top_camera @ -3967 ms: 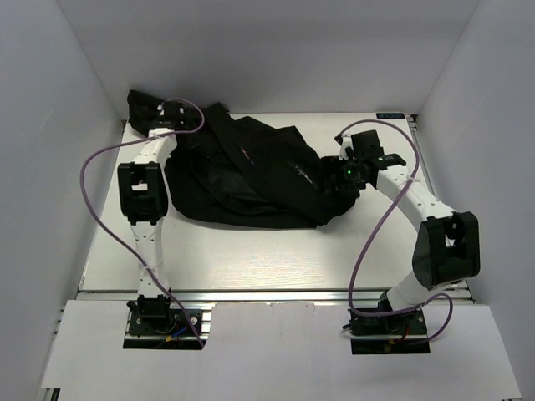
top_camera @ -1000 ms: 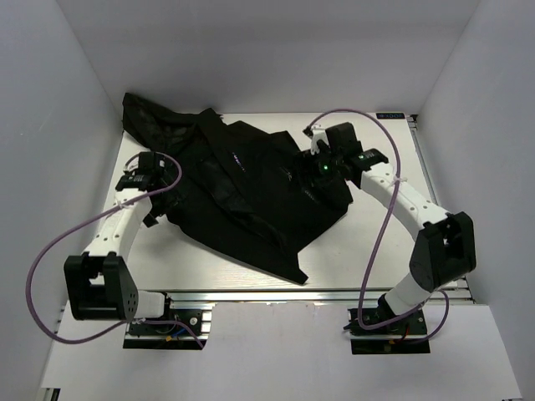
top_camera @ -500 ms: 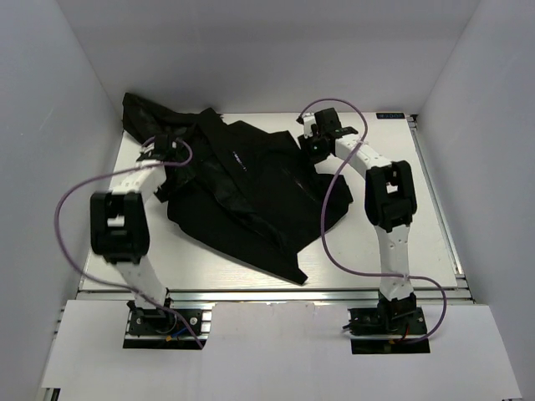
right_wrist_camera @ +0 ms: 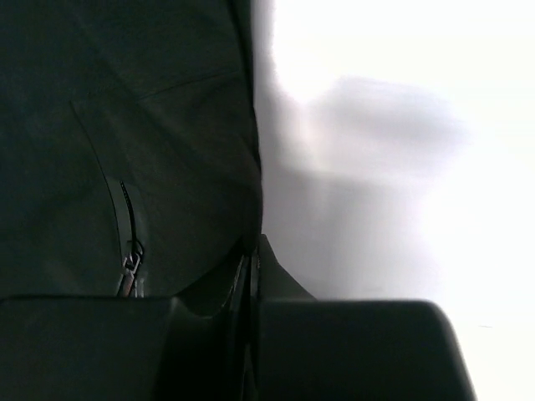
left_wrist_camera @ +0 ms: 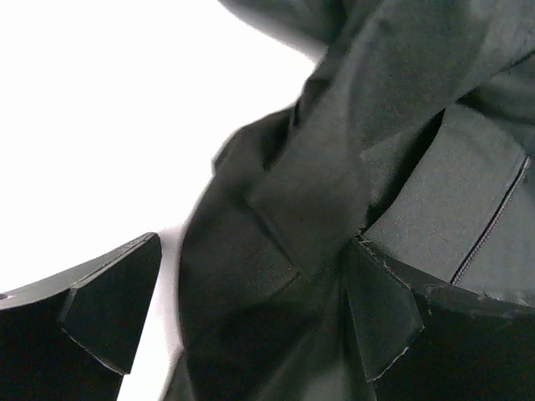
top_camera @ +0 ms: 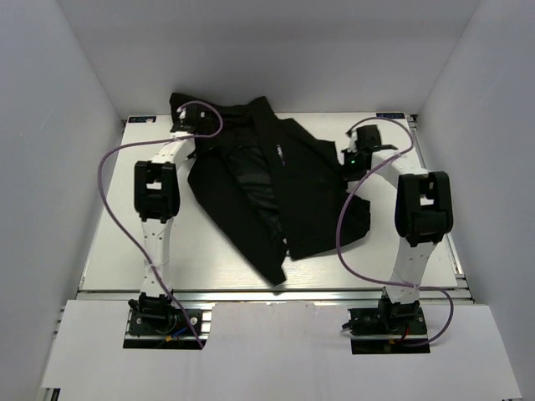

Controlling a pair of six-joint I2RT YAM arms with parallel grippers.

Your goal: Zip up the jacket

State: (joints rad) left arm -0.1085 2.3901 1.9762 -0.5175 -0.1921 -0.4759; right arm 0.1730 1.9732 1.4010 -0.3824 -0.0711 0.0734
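Observation:
The black jacket [top_camera: 284, 192] lies open and crumpled across the middle of the table [top_camera: 109, 234], collar toward the back. My left gripper [top_camera: 181, 129] is at the jacket's back left corner. In the left wrist view the left gripper [left_wrist_camera: 251, 326] is open, its fingers [left_wrist_camera: 109, 313] standing on either side of folded jacket [left_wrist_camera: 334, 167] fabric. My right gripper [top_camera: 349, 162] is at the jacket's right edge. In the right wrist view the right gripper [right_wrist_camera: 255, 251] is shut on the jacket [right_wrist_camera: 167, 125] edge, with a short zipper [right_wrist_camera: 125, 225] and its pull [right_wrist_camera: 129, 266] to the left.
White walls close in the table on the left [top_camera: 50, 167], back [top_camera: 267, 58] and right [top_camera: 485, 167]. Purple cables loop from both arms over the table, left [top_camera: 109, 192] and right [top_camera: 343, 234]. Bare tabletop [right_wrist_camera: 401, 167] lies right of the jacket's edge.
The right gripper closed on the jacket's right edge and moved right. The left gripper went to the back left corner. The jacket shifted toward the right.

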